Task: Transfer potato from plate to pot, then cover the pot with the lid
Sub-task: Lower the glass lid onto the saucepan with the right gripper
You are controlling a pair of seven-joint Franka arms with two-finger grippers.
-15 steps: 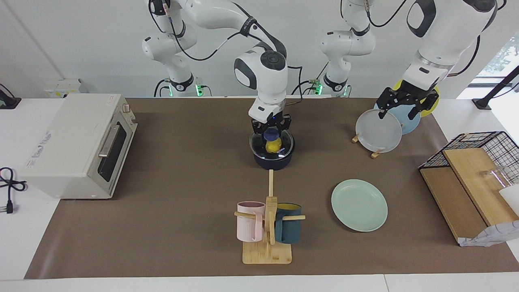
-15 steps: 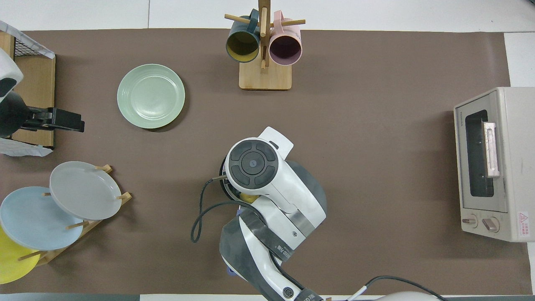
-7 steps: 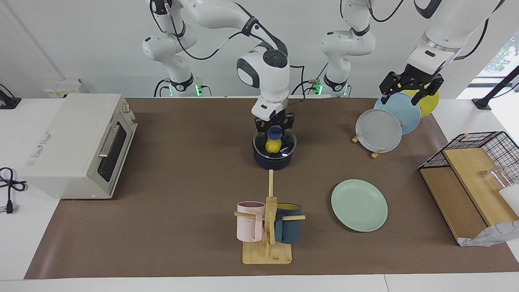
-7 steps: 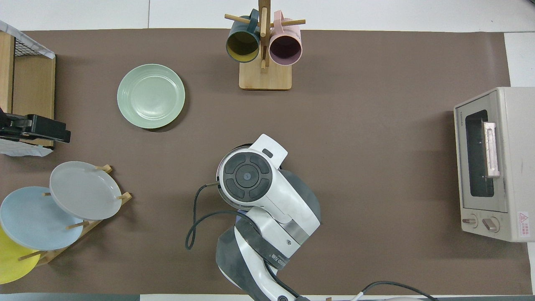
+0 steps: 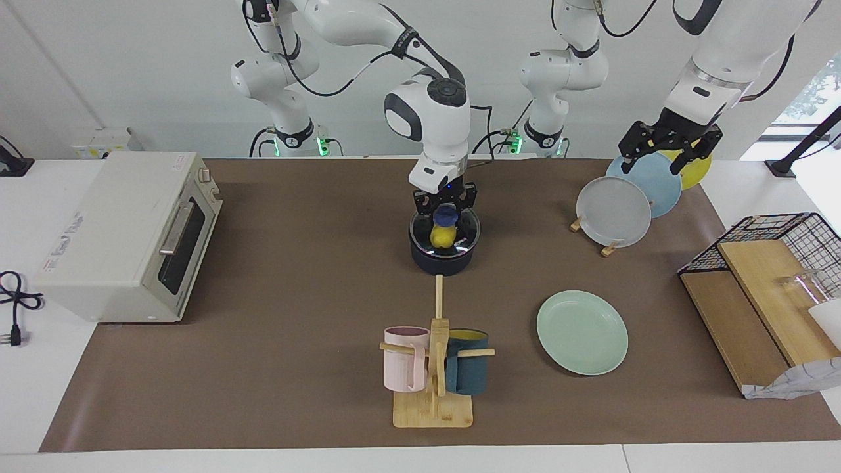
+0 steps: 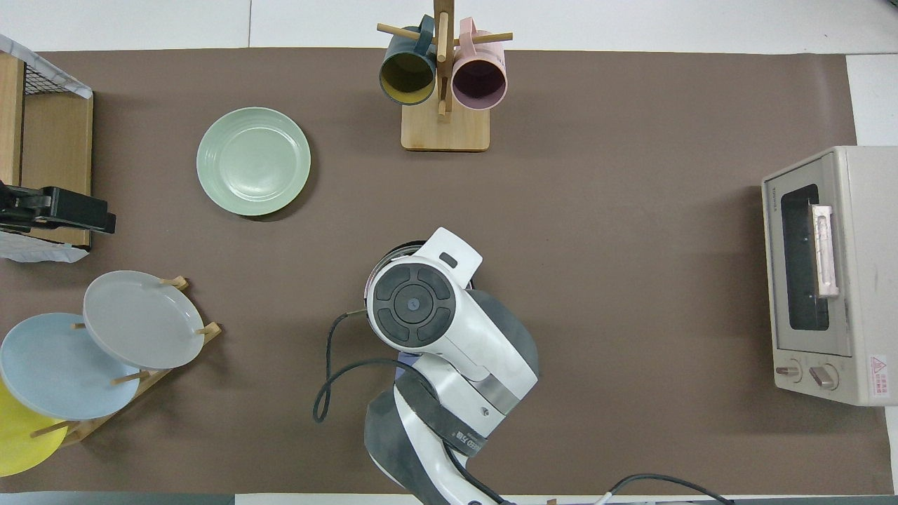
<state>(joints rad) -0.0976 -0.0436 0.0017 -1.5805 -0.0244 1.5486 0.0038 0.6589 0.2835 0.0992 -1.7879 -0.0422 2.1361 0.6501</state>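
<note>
the pot (image 5: 441,257) was seen mid-table, nearer to the robots than the mug rack (image 5: 433,368), with the potato (image 5: 443,237) held inside it. the lid (image 5: 460,231) was seated on the pot's rim, and the potato was visible through its clear glass. the plate (image 5: 582,332) lay bare and flat, toward the left arm's end of the table and farther from the robots than the pot. 2 mugs, a pink one (image 5: 405,358) and a teal one (image 5: 468,371), were hung on the rack.

the potato was shown as a small, glossy, bright yellow lump; its long axis could not be made out under the lid. the pot was dark navy; its handle was hidden in both views, so its direction could not be told.

the right gripper (image 5: 445,209) was placed at the lid's blue knob (image 5: 446,214), with a finger at each side of it; whether the knob was pinched could not be told. in the overhead view the pot was covered by the right arm. the left gripper (image 5: 670,143) was held near the plate rack (image 5: 617,209), its fingers spread.
</note>
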